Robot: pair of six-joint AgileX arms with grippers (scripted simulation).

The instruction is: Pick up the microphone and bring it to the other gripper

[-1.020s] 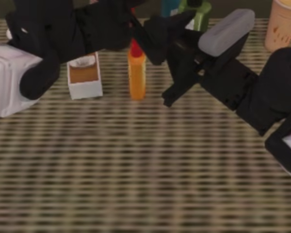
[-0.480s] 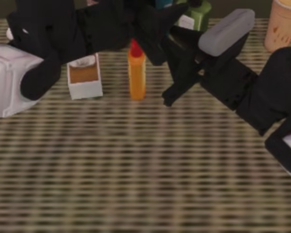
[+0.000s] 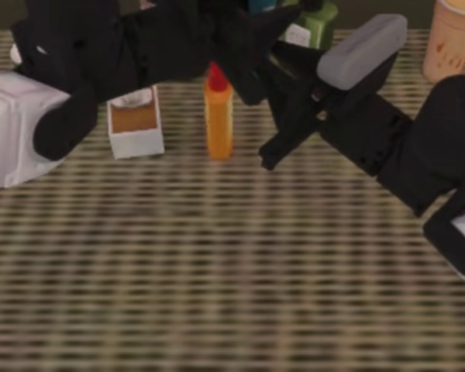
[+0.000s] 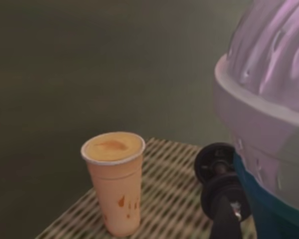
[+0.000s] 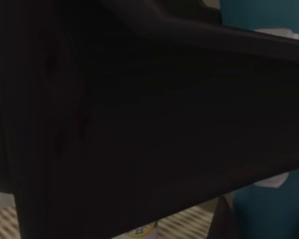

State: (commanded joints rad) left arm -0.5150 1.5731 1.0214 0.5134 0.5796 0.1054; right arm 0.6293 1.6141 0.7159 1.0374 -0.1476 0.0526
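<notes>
Microphone (image 4: 269,124) near camera | woven table (image 3: 217,263) | dark-green backdrop (image 4: 89,64)

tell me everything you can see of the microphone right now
Only parts of the microphone show. In the left wrist view its rounded white head fills the frame's edge, ribbed and faintly glossy like plastic, with a pale rim where it meets a teal-blue handle. In the right wrist view, which is mostly dark, teal handle with a white strip shows past a black finger. From above, only a sliver of teal peeks out at the table's far edge, where the left gripper and right gripper meet. What grips it is hidden.
</notes>
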